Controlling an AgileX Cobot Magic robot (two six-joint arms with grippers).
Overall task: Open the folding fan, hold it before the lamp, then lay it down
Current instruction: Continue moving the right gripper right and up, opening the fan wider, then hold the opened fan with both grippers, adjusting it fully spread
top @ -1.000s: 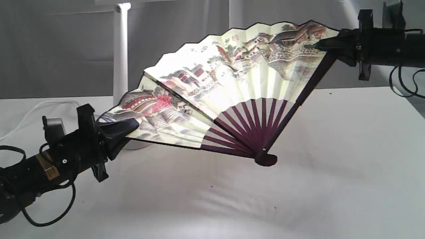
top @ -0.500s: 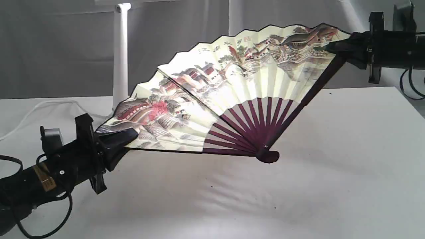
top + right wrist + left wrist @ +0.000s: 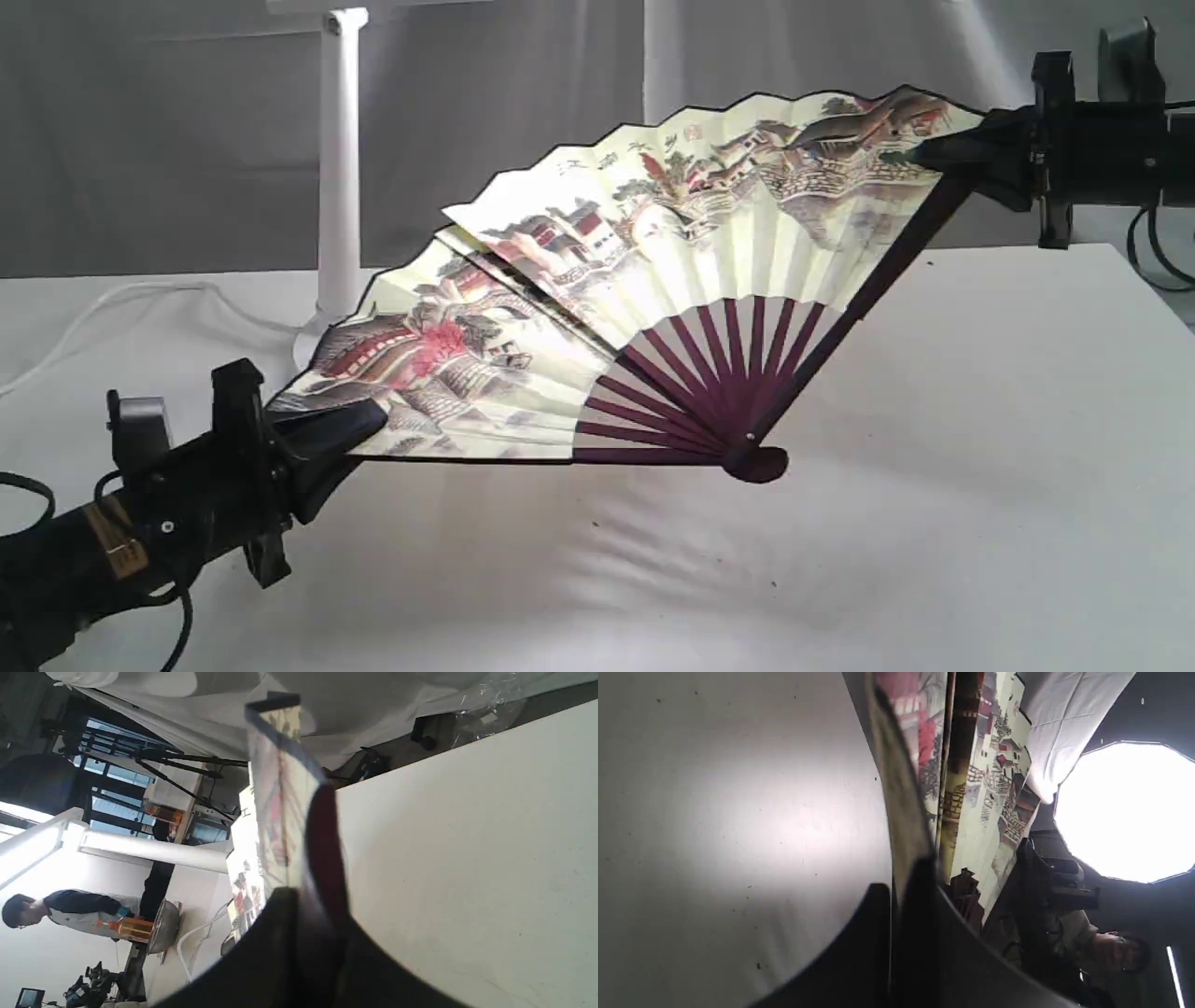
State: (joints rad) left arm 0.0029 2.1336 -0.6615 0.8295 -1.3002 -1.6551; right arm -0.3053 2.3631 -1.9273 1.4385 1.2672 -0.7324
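Note:
The folding fan [image 3: 691,233] is spread open above the white table, cream leaf painted with houses, maroon ribs meeting at a pivot [image 3: 754,461] close to the tabletop. My left gripper [image 3: 350,425] is shut on the fan's lower left outer rib. My right gripper [image 3: 924,149] is shut on the upper right outer rib. The white lamp [image 3: 338,159] stands behind the fan's left half, its post tall and slim. In the left wrist view the fan's edge [image 3: 906,793] runs out from between my fingers. The right wrist view shows the fan's rib [image 3: 322,849] held the same way.
The lamp's white cord [image 3: 121,299] trails over the table at the left. The white table [image 3: 980,485] extends to a right edge [image 3: 1148,289] near my right arm. A grey curtain hangs behind. A bright studio light [image 3: 1125,812] shows in the left wrist view.
The whole fan has sunk lower and shifted slightly right. My left gripper dropped toward the table and the fan's lower edge now lies nearly level. The lamp's base shows more.

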